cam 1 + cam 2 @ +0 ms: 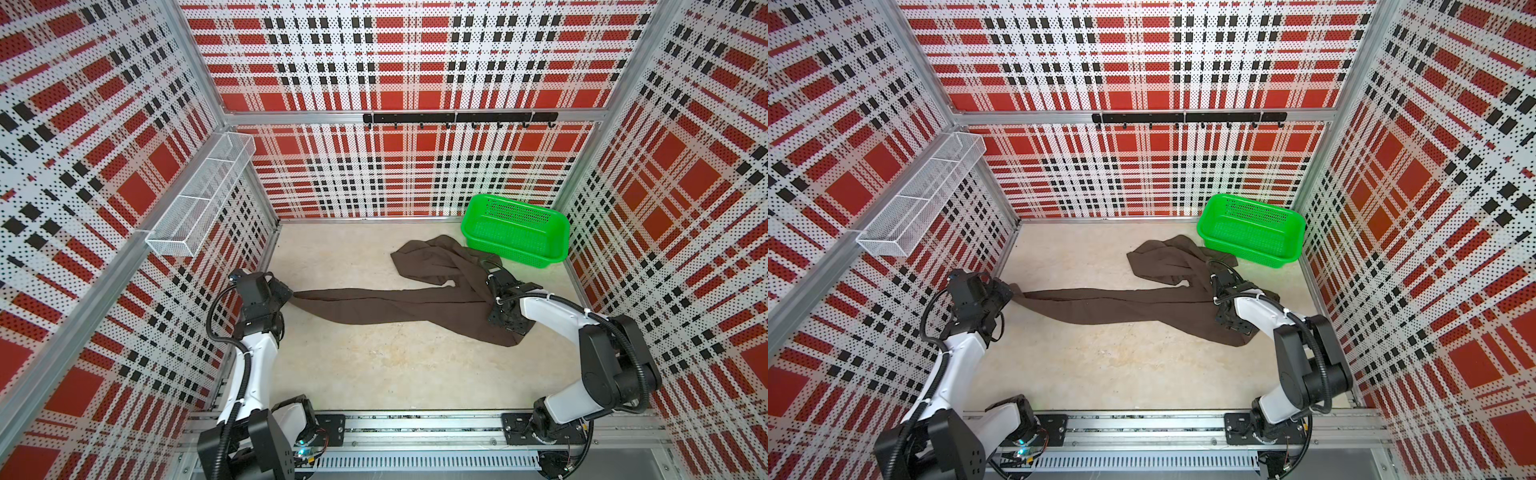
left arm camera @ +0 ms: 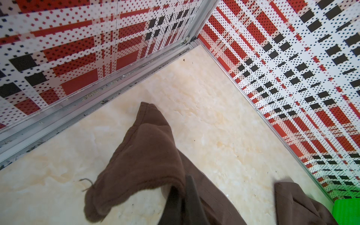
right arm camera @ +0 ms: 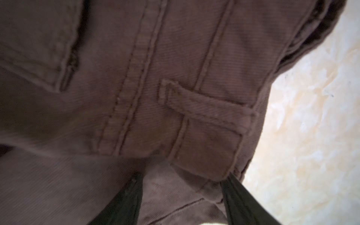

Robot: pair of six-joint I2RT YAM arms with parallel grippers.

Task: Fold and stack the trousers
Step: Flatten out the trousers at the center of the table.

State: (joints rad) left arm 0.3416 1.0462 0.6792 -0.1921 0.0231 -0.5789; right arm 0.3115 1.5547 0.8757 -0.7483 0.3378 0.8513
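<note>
trousers point(image 1: 395, 305) lie stretched across the middle of the floor point(image 1: 374, 374) in both top views, not yet folded.

at the left of the frame my left gripper point(image 1: 289, 296) is clamped tight on the hem of one leg, close to the side wall point(image 1: 249, 249). the wrist view shows the cuff point(image 2: 144, 148) draped out past my finger. the bite looks to take only the cuff's edge, so a hard pull could strip it free. there is also little room toward the wall to draw the leg straighter.

through the centre that leg runs long but narrow and twisted, and a fold made now would likely trap the twist.

upper right of centre the other leg point(image 1: 432, 257) is a crumpled heap. its far edge is touching or just beside the green basket point(image 1: 519, 254); i can't tell which. dragging the garment could snag there or tug the basket along.

at the right, my right gripper point(image 3: 181, 196) is low on the waist, jaws well apart, the waistband and a belt loop point(image 3: 206, 109) just ahead. i see nothing pinched. closing here may catch one layer only, or bunch several, and the waist would lift crooked. with one end held, a pull from the left would slide the whole garment rather than stretch it.
</note>
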